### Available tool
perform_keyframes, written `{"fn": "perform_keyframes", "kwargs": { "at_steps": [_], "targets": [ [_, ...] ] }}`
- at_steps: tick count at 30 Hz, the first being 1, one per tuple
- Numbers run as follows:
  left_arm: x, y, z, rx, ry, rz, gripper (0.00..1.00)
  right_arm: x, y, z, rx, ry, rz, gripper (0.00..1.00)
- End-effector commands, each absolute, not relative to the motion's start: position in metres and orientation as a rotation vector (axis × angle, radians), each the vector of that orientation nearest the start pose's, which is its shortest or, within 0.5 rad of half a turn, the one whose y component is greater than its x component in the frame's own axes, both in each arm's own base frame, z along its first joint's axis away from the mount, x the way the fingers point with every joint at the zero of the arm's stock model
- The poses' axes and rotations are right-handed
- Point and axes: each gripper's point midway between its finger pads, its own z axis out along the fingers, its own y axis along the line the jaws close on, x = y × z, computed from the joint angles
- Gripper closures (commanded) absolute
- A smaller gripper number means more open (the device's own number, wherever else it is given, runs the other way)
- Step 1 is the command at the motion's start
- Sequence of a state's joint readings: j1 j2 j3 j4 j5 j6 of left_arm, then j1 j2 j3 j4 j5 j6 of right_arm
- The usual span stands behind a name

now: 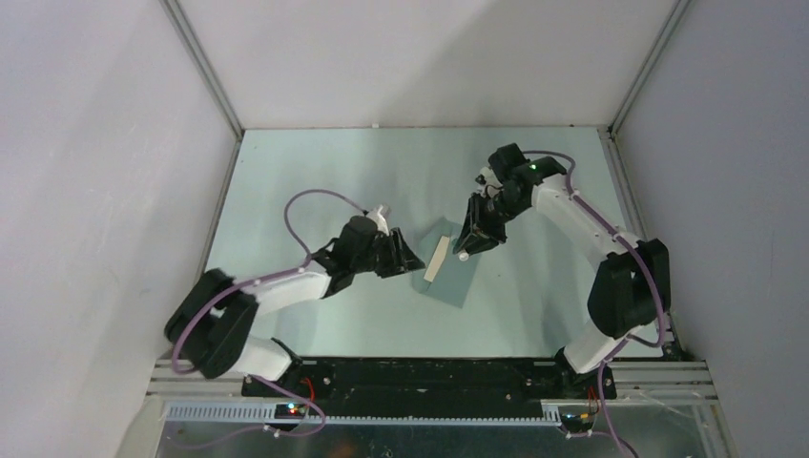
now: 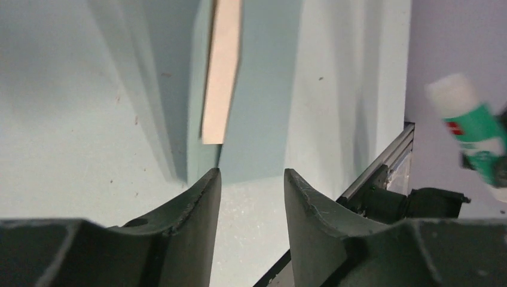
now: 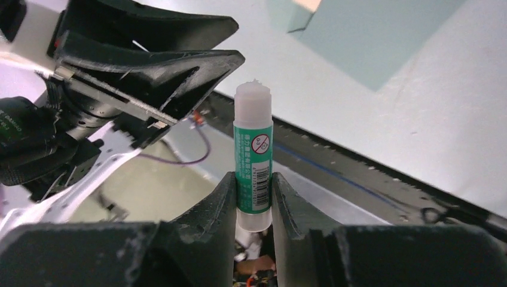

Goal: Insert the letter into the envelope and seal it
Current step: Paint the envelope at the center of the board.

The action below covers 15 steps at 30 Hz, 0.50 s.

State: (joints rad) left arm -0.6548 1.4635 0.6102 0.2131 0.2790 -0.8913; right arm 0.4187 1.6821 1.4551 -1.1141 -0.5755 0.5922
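Right gripper [image 3: 254,176] clamps the glue stick [image 3: 253,161], tip exposed, high above the envelope [image 1: 456,277]. Left gripper [image 2: 251,173] stands part-open, empty, at its edge. The letter [image 1: 437,258] shows at the mouth. Advisably, glue the flap only.

I count two arms: the left arm [image 1: 286,286] and the right arm [image 1: 582,215], one on each side of the table [image 1: 315,162]. That gives me two grippers, the left gripper [image 2: 251,173] and the right gripper [image 3: 252,182], each with two fingers, four in all. There are two purple cables [image 1: 315,195], one looping off each arm.

Near the middle of the table I make out one envelope [image 1: 456,279] and one letter [image 1: 437,258]. The letter shows only as a narrow tan strip, so I take it for a single sheet but can't be sure. To its right I count one glue stick [image 3: 253,161].
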Motion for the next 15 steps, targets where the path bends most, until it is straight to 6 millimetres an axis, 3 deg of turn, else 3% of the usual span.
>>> {"fn": "perform_keyframes", "kwargs": {
  "at_steps": [1,3,7,12,15],
  "targets": [
    [0.257,-0.279,0.131,0.175,2.239,-1.003,0.51,0.228,0.25,0.208,0.244,2.979,1.372,1.0],
    [0.252,-0.274,0.163,0.271,2.125,-1.001,0.48,0.224,0.25,0.214,0.246,2.977,1.447,1.0],
    [0.246,-0.264,0.208,0.407,1.928,-0.971,0.46,0.218,0.246,0.214,0.229,2.989,1.495,1.0],
    [0.244,-0.247,0.241,0.461,1.769,-0.873,0.43,0.218,0.25,0.227,0.278,2.942,1.585,1.0],
    [0.238,-0.239,0.257,0.49,1.642,-0.829,0.38,0.224,0.251,0.235,0.468,2.932,1.548,1.0]
  ]
}}
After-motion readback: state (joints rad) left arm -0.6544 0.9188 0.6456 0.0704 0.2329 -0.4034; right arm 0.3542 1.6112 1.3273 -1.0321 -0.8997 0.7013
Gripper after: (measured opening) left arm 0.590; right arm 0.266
